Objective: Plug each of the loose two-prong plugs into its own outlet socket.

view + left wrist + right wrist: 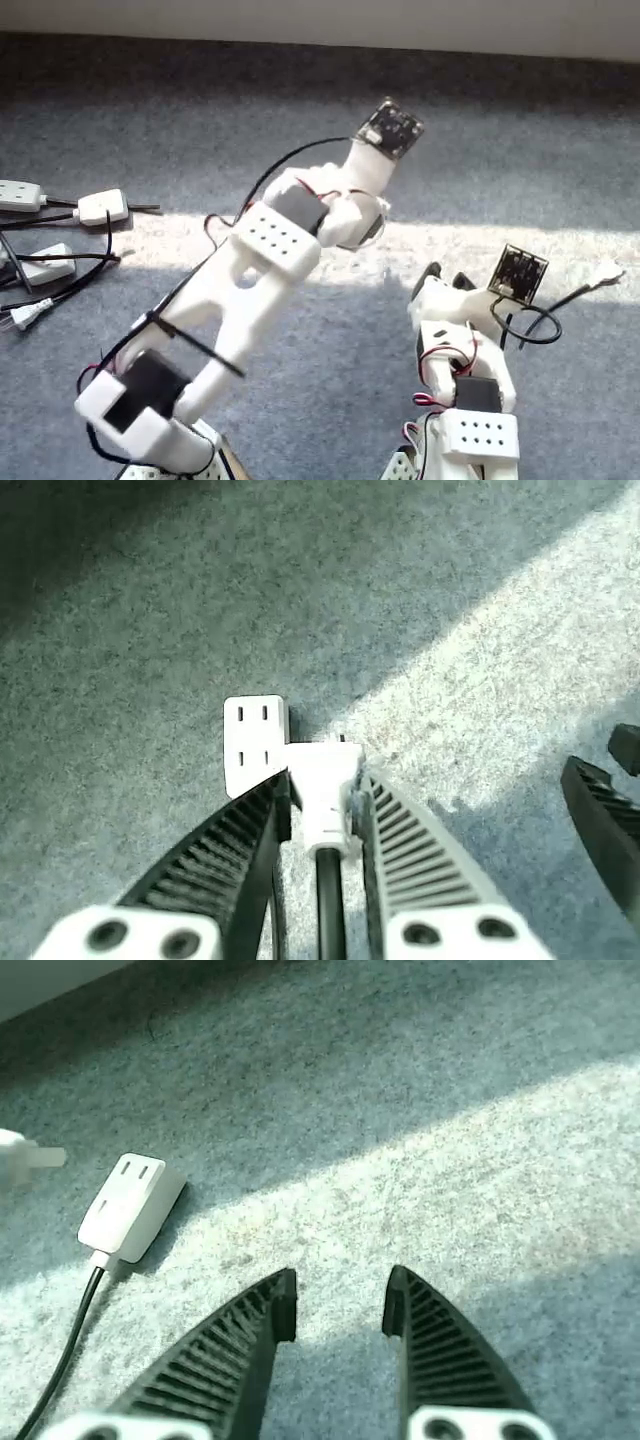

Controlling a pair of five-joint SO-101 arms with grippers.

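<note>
Left wrist view: the left gripper (321, 782) pinches a white two-prong plug (325, 815) by its body. The black cord (328, 900) trails back between the ribbed fingers (240, 840), a hold that seems meant to leave the plug's nose free to lead. Just ahead, the plug's front end hangs in the air above and short of a white socket block (255, 742). The block lies flat on the grey carpet (120, 610) with two pairs of slots facing up. The prongs cannot be made out and no slot looks filled, so the plug is judged not yet seated. It probably has to be lined up over the slots and lowered.

Right wrist view: the right gripper (340, 1305) hangs low over the carpet, fingers spread and empty, perhaps placed to steady a block. Beyond it a corded socket block (130, 1205) rests slots-up at the edge of a sunlit band. Whether it is the same block cannot be told.

High view: farther off, at the left edge, a spare socket block (20, 195) and a loose plug (25, 317) lie among black cords. A second loose plug (605, 272) lies at the right.
</note>
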